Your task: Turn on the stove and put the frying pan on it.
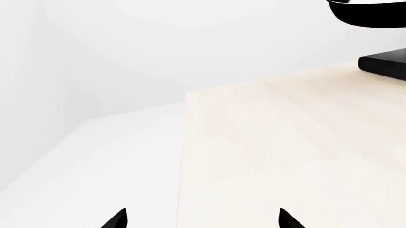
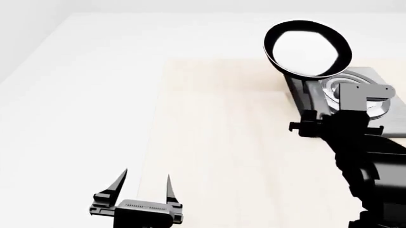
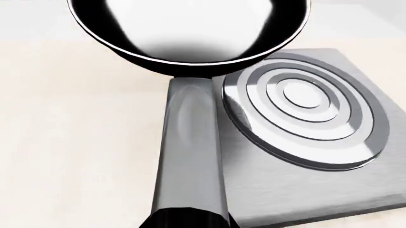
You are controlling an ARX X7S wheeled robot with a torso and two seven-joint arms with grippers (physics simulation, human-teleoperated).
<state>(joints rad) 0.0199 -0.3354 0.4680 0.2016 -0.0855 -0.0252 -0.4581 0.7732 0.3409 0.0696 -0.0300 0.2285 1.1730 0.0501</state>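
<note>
Head view shows the right gripper closed on the long grey metal handle of the round, shallow black frying pan, whose glossy inside mirrors the white surroundings. The pan is held in the air, its bowl off to the side of the flat, square dark grey stove rather than over the raised concentric ring burner. In the right wrist view the handle runs straight out from the camera along the slab's edge, and the burner lies bare beside it. The left gripper hangs over the edge of the pale wooden table, its two fingers spread and holding nothing. No knob shows in any view, so whether the stove is switched on cannot be told. To place the pan well, I would carry the bowl sideways until it is centred over the rings, keep it level, lower it gently until the base sits flat, and only then let go.
</note>
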